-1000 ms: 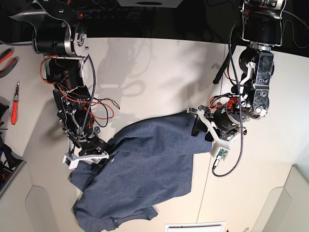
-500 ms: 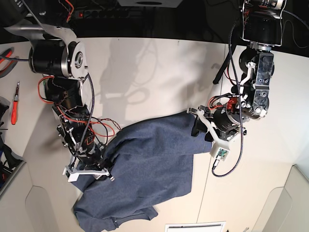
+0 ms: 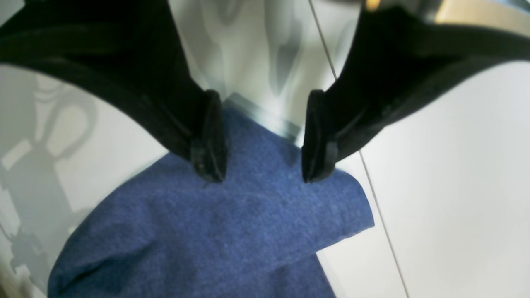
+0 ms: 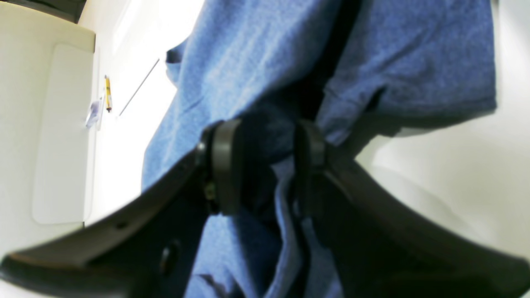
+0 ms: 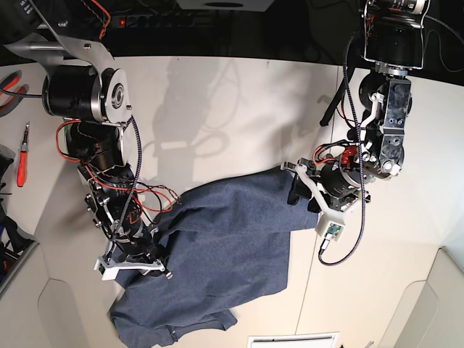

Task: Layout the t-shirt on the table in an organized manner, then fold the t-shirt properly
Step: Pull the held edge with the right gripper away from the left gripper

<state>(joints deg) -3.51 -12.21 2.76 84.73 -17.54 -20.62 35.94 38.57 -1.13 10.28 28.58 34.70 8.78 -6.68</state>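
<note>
T-shirt point(image 5: 217, 246): lies rumpled on the white table point(image 5: 239, 109), not yet spread | Left gripper point(image 3: 261, 165): jaws apart over a shirt corner, poised to pinch | Right gripper point(image 4: 263, 165): fabric bunched between its pads point(image 4: 225, 165); whether it is clamped cannot be told.

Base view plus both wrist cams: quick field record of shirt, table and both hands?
shirt: heathered navy-blue cotton t-shirt, crumpled, not laid flat, no lettering showing
table: matte white tabletop with thin dark seam
left hand: left hand open, fingertips down at a shirt corner, nothing pinched
right hand: right hand with bunched shirt fabric between its fingers, grip unclear
fold: not started
</note>
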